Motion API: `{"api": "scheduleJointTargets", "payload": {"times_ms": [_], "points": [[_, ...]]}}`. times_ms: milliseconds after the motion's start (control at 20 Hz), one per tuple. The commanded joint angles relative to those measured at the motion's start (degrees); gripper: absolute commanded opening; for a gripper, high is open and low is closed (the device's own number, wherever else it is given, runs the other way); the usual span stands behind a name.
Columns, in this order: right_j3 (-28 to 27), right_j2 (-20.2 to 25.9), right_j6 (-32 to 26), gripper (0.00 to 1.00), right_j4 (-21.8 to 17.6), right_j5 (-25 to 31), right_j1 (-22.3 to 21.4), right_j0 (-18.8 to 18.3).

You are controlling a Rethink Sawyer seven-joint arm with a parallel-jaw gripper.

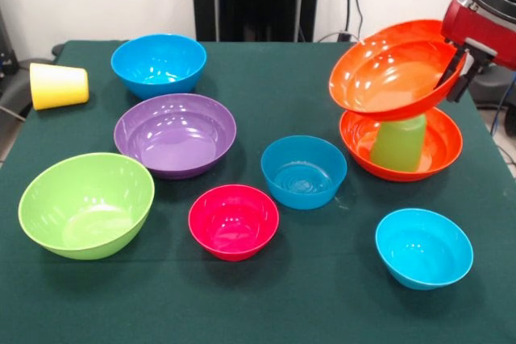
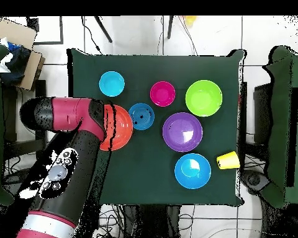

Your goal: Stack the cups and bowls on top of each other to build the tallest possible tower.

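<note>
At the right, an orange bowl (image 1: 401, 147) holds an upside-down light green cup (image 1: 398, 142). A second orange bowl (image 1: 391, 70) is held tilted above that cup, its open side facing the camera. My gripper (image 1: 451, 86) comes in from the upper right, shut on this upper bowl's right rim, with one finger inside and one outside. In the overhead view the arm covers the left part of the orange bowl (image 2: 120, 131), and the gripper is hidden. A yellow cup (image 1: 58, 85) lies on its side at the far left edge.
Loose on the green table (image 1: 322, 304) stand a blue bowl (image 1: 159, 64), a purple bowl (image 1: 175, 134), a lime green bowl (image 1: 86, 204), a pink-red bowl (image 1: 234, 221), a smaller blue bowl (image 1: 303, 172) and a cyan bowl (image 1: 423, 247).
</note>
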Motion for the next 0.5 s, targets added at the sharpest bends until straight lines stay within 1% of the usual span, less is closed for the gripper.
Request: {"api": "scheduleJointTargets", "payload": {"times_ms": [50,500], "points": [[-2.82,2.52,13.14,0.00,0.59,3.17,2.29,0.65],[-5.10,1.14,15.23,0.00,0.76,4.05,4.39,1.49]]}}
